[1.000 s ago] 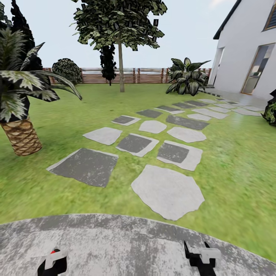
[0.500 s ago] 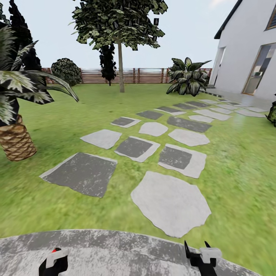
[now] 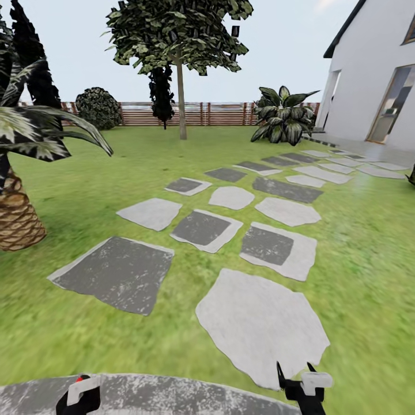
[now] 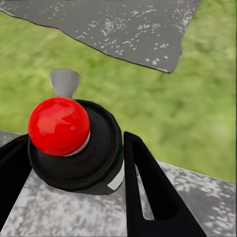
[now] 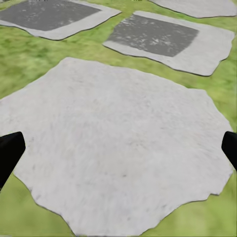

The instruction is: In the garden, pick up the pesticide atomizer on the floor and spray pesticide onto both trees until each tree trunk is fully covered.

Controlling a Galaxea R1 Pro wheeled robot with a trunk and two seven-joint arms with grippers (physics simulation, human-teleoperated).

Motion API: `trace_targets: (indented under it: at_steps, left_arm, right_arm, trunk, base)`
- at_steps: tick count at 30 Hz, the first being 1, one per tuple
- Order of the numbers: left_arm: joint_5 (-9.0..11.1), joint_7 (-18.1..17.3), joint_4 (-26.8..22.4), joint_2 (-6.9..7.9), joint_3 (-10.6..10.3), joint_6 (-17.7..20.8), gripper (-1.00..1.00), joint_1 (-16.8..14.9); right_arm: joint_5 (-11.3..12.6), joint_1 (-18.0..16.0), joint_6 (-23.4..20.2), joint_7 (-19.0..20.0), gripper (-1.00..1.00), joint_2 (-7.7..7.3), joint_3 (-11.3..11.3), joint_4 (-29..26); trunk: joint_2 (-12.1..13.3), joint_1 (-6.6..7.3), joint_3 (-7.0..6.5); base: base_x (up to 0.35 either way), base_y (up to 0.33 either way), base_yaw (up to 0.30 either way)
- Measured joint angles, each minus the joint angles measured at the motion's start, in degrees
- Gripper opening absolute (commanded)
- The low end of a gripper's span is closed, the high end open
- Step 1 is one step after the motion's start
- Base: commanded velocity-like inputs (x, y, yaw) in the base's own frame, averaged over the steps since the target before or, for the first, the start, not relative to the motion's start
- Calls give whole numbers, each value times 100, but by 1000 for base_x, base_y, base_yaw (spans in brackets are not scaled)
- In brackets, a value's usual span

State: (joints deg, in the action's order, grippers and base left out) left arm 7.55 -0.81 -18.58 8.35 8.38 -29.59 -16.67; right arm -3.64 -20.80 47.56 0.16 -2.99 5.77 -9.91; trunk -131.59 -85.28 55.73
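The pesticide atomizer (image 4: 94, 163), a black body with a red round cap, sits between the fingers of my left gripper (image 4: 74, 148), which is shut on it. In the head view its red tip (image 3: 79, 379) shows at my left gripper (image 3: 79, 396), low over the grey floor (image 3: 173, 397). My right gripper (image 3: 295, 372) stands open over a pale stepping stone (image 5: 118, 128); in the right wrist view the right gripper (image 5: 118, 148) has its fingertips wide apart. One tree (image 3: 178, 29) with a pale straight tree trunk (image 3: 182, 109) stands far ahead near the fence.
Stepping stones (image 3: 204, 227) lead across the lawn toward the white house (image 3: 374, 75). A short palm (image 3: 14, 213) is close on the left. A broad-leaf shrub (image 3: 282, 118), a round bush (image 3: 98, 106) and the slat fence (image 3: 219, 114) line the back.
The whole view has shifted forward: the grey floor's curved edge has slid down the picture, the stones are closer and the palm is further left. Both grippers hold the same pose.
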Motion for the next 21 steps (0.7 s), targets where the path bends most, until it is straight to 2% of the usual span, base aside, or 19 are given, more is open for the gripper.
trace_targets:
  at_steps: [10, 15, 21]
  left_arm:
    - [9, 20, 98, -46, 4, -15, -100, 0]
    - [11, 23, 122, -44, 8, -17, -100, 1]
    - [5, 23, 133, -70, 4, -26, -100, 0]
  right_arm:
    - [-13, 0, 8, -8, 100, 17, 0, 8]
    - [-23, -1, 9, -1, 100, 24, -3, 19]
    - [-15, 0, 9, -8, 100, -6, 5, 19]
  trunk:
    - [0, 0, 0]
    - [0, 0, 0]
    - [0, 0, 0]
  base:
    - [339, 0, 5]
    - [339, 0, 168]
    - [339, 0, 53]
